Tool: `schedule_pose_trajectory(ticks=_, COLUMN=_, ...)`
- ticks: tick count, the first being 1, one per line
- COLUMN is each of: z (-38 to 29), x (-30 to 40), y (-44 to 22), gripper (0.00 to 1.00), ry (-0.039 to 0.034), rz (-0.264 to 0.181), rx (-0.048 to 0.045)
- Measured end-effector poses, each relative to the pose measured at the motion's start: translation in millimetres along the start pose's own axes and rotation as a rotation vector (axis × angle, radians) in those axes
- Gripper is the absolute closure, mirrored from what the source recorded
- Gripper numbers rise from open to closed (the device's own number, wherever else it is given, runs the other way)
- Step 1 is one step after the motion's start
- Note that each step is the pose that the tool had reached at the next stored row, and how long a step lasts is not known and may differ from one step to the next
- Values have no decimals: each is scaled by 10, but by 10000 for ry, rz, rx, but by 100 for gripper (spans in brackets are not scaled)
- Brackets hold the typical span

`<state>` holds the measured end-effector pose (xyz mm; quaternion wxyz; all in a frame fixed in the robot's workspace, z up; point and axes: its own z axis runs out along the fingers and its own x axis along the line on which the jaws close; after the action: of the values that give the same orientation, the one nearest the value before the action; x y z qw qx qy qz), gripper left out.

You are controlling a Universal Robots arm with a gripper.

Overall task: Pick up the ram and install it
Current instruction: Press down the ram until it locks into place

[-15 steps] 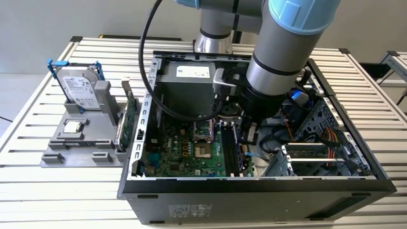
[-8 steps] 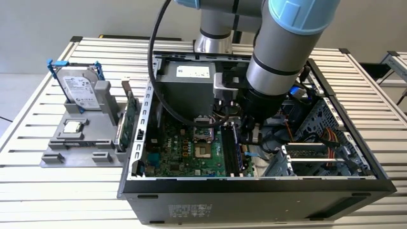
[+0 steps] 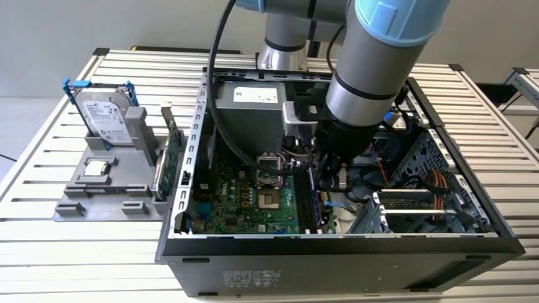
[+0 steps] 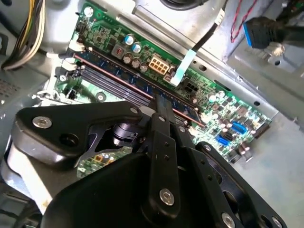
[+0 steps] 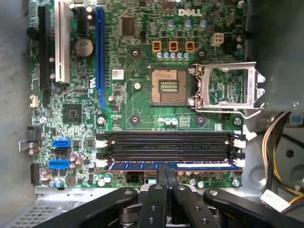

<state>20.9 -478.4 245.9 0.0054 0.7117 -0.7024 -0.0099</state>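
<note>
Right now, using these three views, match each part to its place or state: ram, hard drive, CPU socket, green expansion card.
Parts
1. ram
2. hard drive
3. CPU socket
4. green expansion card

Places or states
A. empty, its metal frame swung open
B. on edge outside the computer case, close beside its wall
C. upright in a blue frame on the grey holder
D. in a memory slot, the gripper at its middle

Pairs: 1-D, 2-C, 3-A, 4-B
</note>
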Motion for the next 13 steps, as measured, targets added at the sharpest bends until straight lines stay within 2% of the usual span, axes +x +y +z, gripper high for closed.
schedule_pose_trajectory(ticks=5, z=4, x=-10, y=0, gripper=100, ry=11, rz=-585, rx=1)
schedule_pose_trajectory(ticks=10, z=6, x=-20, y=0, gripper=100, ry=6, rz=-608, rx=0)
schedule_pose_trajectory(ticks=13, z=21, x=-42, y=-2, gripper=100, ry=0, rz=-462, rx=2)
